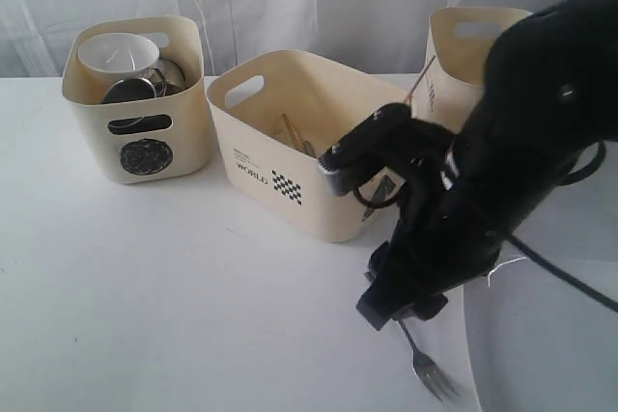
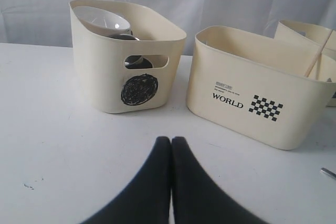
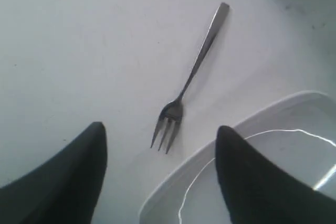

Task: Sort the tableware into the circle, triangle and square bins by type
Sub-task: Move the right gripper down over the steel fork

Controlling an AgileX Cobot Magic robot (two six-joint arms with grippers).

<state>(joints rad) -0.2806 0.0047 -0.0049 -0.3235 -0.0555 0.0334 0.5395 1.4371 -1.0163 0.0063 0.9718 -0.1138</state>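
the right gripper (image 3: 161, 129) hangs spread wide over the slim steel fork (image 3: 191, 80), which lies flat on the white table (image 3: 79, 35). the large white square plate (image 3: 210, 153) sits just beside the fork's tines. the left gripper (image 2: 170, 140) is pressed together, empty. the cream plastic tub with the black scribbled circle (image 1: 106, 132) stands well apart from the fork.

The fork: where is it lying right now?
In the exterior view the fork lies flat on the table at the lower right, just left of the white plate, below the open right gripper.
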